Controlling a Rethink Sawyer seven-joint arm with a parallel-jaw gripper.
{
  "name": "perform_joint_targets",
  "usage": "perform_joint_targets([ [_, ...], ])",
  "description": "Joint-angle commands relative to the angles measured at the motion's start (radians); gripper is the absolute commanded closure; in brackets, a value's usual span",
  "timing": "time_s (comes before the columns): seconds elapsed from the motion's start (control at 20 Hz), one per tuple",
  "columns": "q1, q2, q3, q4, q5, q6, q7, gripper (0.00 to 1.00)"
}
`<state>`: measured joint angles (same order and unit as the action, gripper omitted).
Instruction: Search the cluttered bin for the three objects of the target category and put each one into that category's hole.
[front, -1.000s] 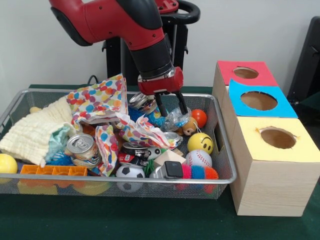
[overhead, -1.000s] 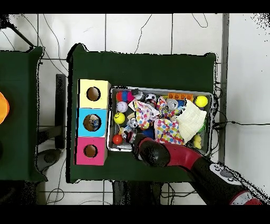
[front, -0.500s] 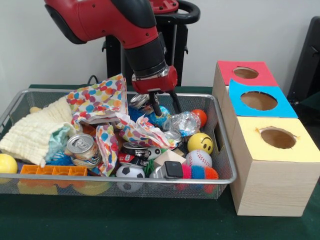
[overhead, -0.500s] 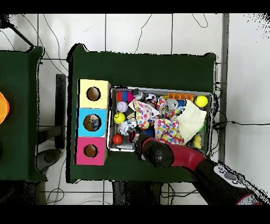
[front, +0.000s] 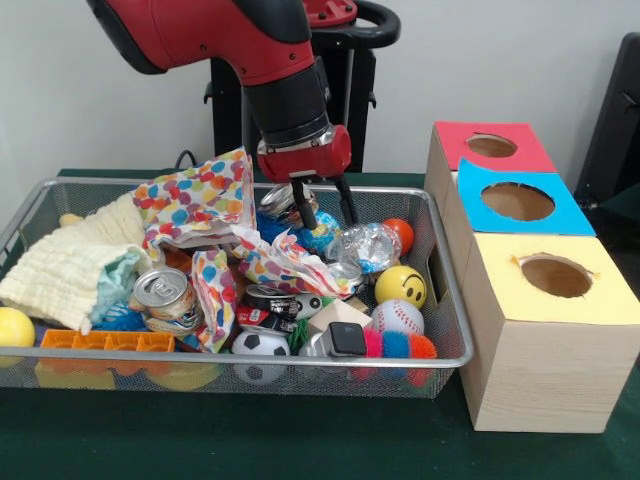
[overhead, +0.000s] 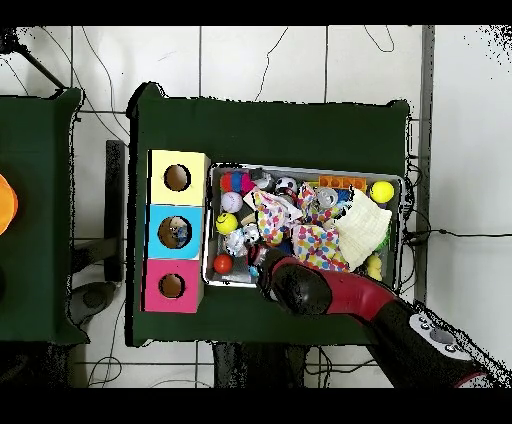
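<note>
The gripper (front: 324, 203) hangs empty, fingers spread, at the bin's (front: 452, 330) far side. A crushed can (front: 279, 201) lies at its nine o'clock, just beside; a crumpled foil lump (front: 368, 246) at four o'clock, lower.

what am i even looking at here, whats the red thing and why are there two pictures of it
The red thing is a robot arm. At its tip is a gripper, whose two black fingers are spread open and hold nothing. One picture looks across the table at the robot; the other looks straight down from above, where the arm enters from the bottom. The gripper hangs over a wire bin full of clutter: a spotted cloth, a cream cloth, a can, a smiley ball, a baseball, a crinkled foil lump. Beside the bin stand three boxes with round holes: the red box, blue box and yellow box.
</note>
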<state>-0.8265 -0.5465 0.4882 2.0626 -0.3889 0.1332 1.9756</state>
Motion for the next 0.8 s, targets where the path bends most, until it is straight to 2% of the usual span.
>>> perform_joint_targets([
  [0.05, 0.022, -0.030, 0.008, -0.041, 0.052, 0.100, 0.075, 0.00],
  [0.45, 0.052, 0.004, -0.036, -0.018, 0.051, 0.039, 0.121, 0.00],
  [0.8, 0.073, -0.004, -0.104, 0.003, 0.103, -0.025, 0.196, 0.00],
])
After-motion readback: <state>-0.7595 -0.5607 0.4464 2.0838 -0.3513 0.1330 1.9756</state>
